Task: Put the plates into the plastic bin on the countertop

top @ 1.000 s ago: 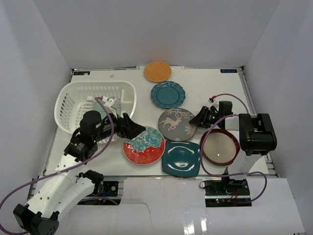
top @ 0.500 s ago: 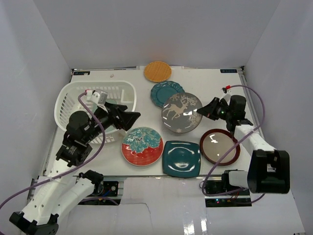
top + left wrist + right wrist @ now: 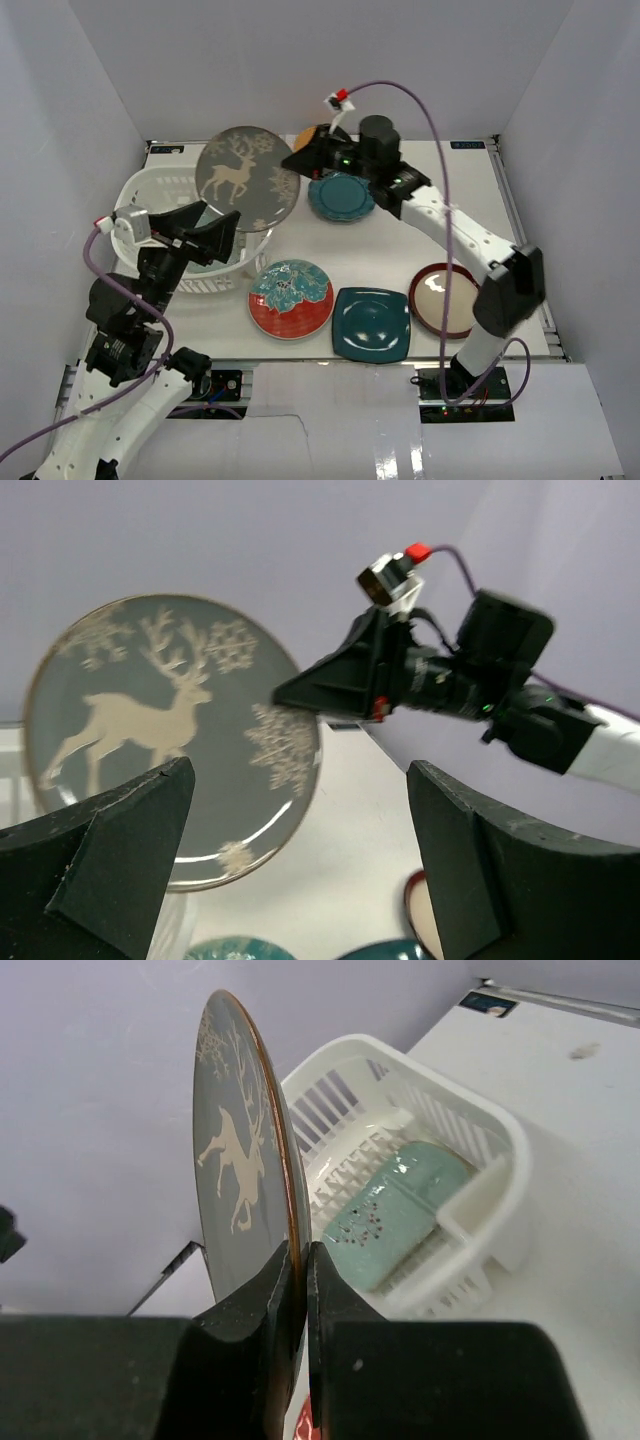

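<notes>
My right gripper (image 3: 298, 160) is shut on the rim of the grey deer plate (image 3: 246, 178) and holds it in the air above the white bin (image 3: 150, 190); the plate also shows in the right wrist view (image 3: 238, 1160) and left wrist view (image 3: 150, 730). The pale aqua plate (image 3: 400, 1210) lies inside the bin (image 3: 480, 1150). My left gripper (image 3: 205, 238) is open and empty, raised above the bin's near side. On the countertop (image 3: 420, 220) lie the orange woven plate (image 3: 308, 131), teal scalloped plate (image 3: 340, 198), red-rimmed floral plate (image 3: 291, 298), dark teal square plate (image 3: 372, 324) and maroon-rimmed cream plate (image 3: 445, 298).
White walls enclose the countertop on three sides. The right arm (image 3: 450, 225) stretches across the back right of the table. Purple cables loop from both arms.
My right gripper has carried the deer plate up and left, from the table's middle to above the bin. My left arm has pulled back toward the near left and risen.
</notes>
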You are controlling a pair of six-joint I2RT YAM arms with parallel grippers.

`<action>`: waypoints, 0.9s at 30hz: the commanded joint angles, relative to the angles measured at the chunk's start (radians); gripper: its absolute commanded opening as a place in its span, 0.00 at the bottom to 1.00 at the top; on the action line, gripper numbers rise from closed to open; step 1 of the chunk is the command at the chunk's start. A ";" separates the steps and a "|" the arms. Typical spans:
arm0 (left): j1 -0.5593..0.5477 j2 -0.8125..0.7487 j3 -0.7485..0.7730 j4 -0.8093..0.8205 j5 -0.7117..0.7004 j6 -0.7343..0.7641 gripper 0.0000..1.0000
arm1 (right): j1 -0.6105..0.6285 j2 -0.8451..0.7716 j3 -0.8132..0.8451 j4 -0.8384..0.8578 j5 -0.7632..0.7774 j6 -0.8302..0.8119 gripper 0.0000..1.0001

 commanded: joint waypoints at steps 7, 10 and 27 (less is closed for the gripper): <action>0.001 -0.158 -0.065 0.079 -0.277 0.062 0.98 | 0.209 0.583 0.748 -0.088 0.127 -0.002 0.08; 0.003 -0.146 -0.074 0.076 -0.262 0.065 0.98 | 0.238 0.740 0.859 -0.079 0.140 0.041 0.08; 0.015 -0.120 -0.091 0.056 -0.199 0.042 0.98 | 0.308 0.771 0.700 -0.085 0.319 -0.066 0.73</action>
